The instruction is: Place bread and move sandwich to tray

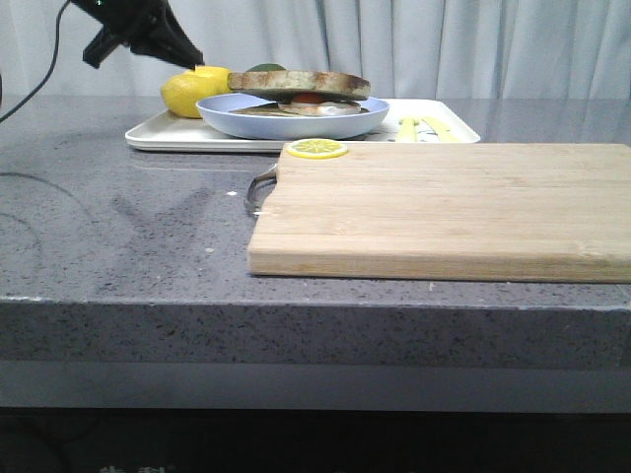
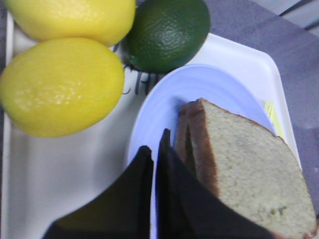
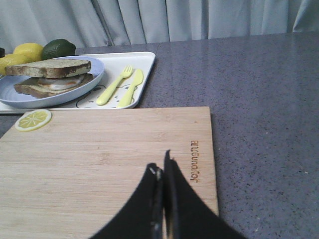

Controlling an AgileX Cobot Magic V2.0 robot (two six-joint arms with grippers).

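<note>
Cutting board (image 1: 444, 209) nearest, bare under right gripper (image 3: 162, 172), fingers together. Left gripper (image 2: 155, 149) closed, empty, just beside bread (image 2: 249, 164) topping sandwich (image 3: 52, 82) on plate (image 1: 292, 116) in tray (image 1: 168, 133). Risk: closed tips clip crust, shift top slice.

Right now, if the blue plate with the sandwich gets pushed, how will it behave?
The plate would probably slide easily on the smooth white tray. The sandwich is loosely stacked, so its top slice could shift. The plate looks rigid and shallow, unlikely to tip.
</note>
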